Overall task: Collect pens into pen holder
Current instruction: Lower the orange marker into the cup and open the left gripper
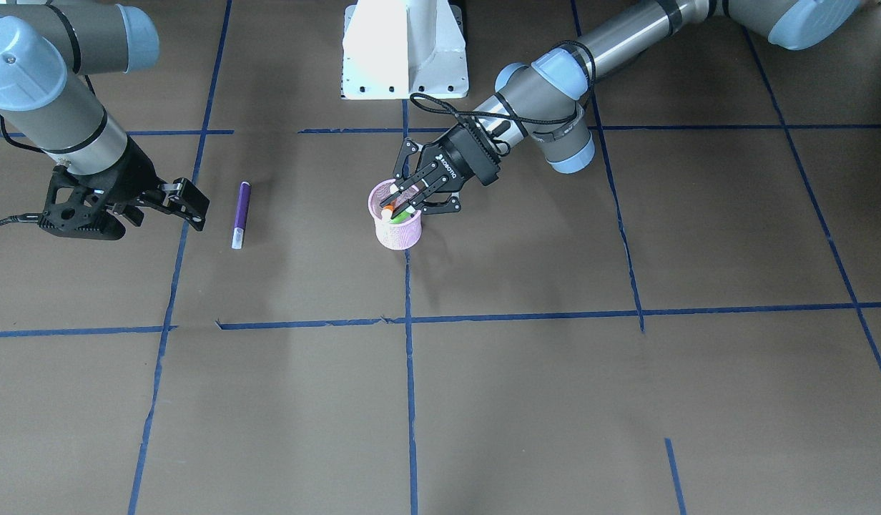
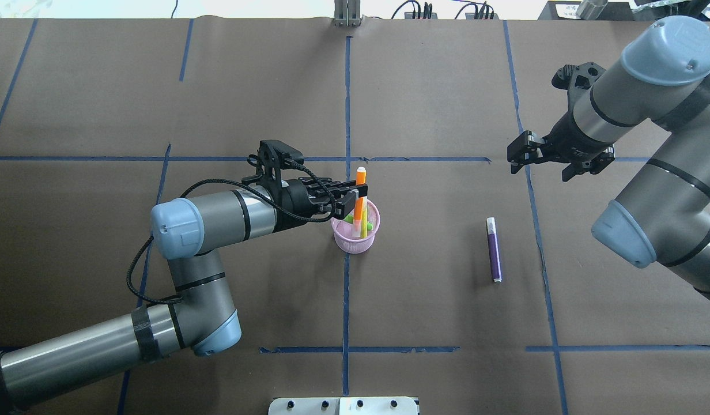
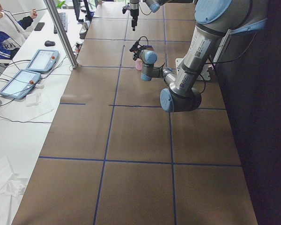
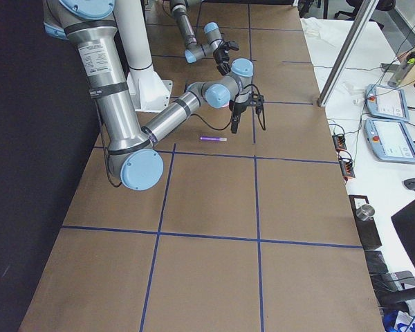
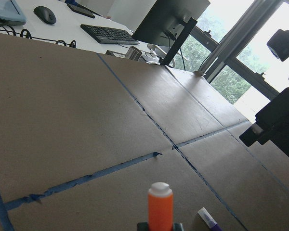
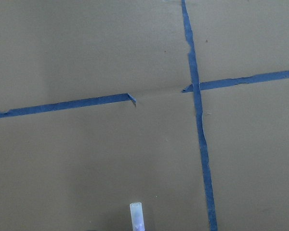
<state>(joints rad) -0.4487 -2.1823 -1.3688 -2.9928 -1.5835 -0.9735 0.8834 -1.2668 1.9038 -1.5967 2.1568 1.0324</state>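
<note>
I am reading just one word: the white brand name ROBOTIQ, printed on the black body of the left gripper (image 1: 400, 203), slanting down to the right in my front-facing view. In the left side view I am seeing a white label strip (image 3: 200, 47) on the left arm, too small to read.

Pen holder (image 2: 355, 246): pink mesh cup, upright, near desk (image 2: 424, 311) centre. Orange pen (image 2: 361, 176): standing inside, white cap up, pinched by left claw (image 2: 358, 196). Green pen (image 2: 364, 223): inside, leaning. Purple pen (image 2: 494, 253): flat on desk, 3 o'clock of holder, well apart, pale cap toward 12.
</note>
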